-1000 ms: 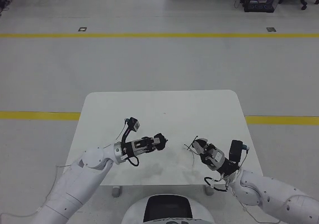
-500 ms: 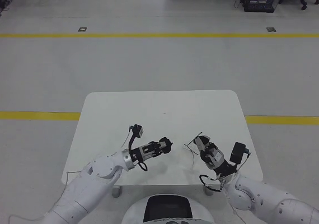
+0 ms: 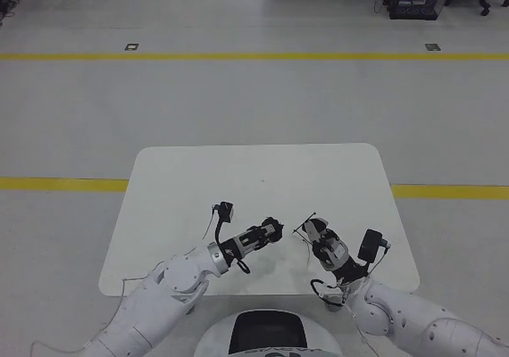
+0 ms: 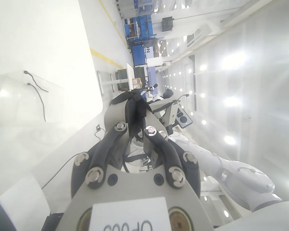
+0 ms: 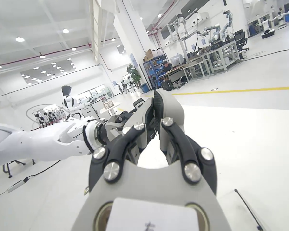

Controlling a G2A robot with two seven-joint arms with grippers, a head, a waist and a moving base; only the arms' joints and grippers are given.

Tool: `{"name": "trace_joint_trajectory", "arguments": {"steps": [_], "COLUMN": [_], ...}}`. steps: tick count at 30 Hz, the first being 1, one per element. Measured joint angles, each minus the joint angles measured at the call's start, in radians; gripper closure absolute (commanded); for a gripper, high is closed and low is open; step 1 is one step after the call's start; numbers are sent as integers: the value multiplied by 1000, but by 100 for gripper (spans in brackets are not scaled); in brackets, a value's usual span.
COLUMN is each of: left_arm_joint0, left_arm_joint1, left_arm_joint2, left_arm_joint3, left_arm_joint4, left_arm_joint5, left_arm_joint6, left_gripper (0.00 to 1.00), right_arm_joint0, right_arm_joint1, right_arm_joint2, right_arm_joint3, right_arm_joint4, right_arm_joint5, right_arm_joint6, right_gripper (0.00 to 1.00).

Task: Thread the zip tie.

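Left gripper point(image 3: 276, 228) clenched, tips aimed at right gripper point(image 3: 316, 231) — that one clenched too, pads pressed flat together. Zip tie point(image 3: 305, 224): thin dark strip in gap between both tips, just beside right ones; whether pinched there — cannot tell. White table point(image 3: 237, 170) beneath.

Little legible print. The white rectangular label point(image 4: 132, 214) on the grey base plate point(image 4: 134, 188) of the left gripper point(image 4: 134, 104) has dark characters, upside down and cut by the frame edge, so only part shows. The second white label point(image 5: 154, 214), on the base of the right gripper point(image 5: 156, 102), shows just the top of one dark mark. The small white sign panel point(image 4: 148, 50) on the blue stand point(image 4: 138, 57) far down the hall carries a single dark letter.
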Motion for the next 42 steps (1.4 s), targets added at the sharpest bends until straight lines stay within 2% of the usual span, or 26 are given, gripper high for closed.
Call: {"name": "trace_joint_trajectory", "arguments": {"steps": [6, 16, 28, 37, 42], "left_arm_joint0": [5, 28, 43, 50, 50], "left_arm_joint1": [-2, -12, -23, -31, -32], "left_arm_joint2": [6, 9, 1, -4, -5], "left_arm_joint3": [-1, -3, -4, 1, 1], "left_arm_joint4": [-10, -6, 7, 6, 5], "left_arm_joint5": [1, 0, 0, 0, 0], "left_arm_joint6": [8, 49, 54, 51, 51], "left_gripper": [100, 100, 100, 100, 100], "right_arm_joint0": [-2, -38, -75, -95, -96], "right_arm_joint1": [-2, -47, -91, -108, -109], "right_arm_joint2": [5, 69, 134, 163, 164], "right_arm_joint3": [0, 37, 75, 78, 78], "right_arm_joint4": [3, -3, -32, -55, -56], "right_arm_joint5": [4, -14, -54, -53, -53], "right_arm_joint6": [12, 31, 40, 49, 49], "right_gripper": [100, 100, 100, 100, 100]}}
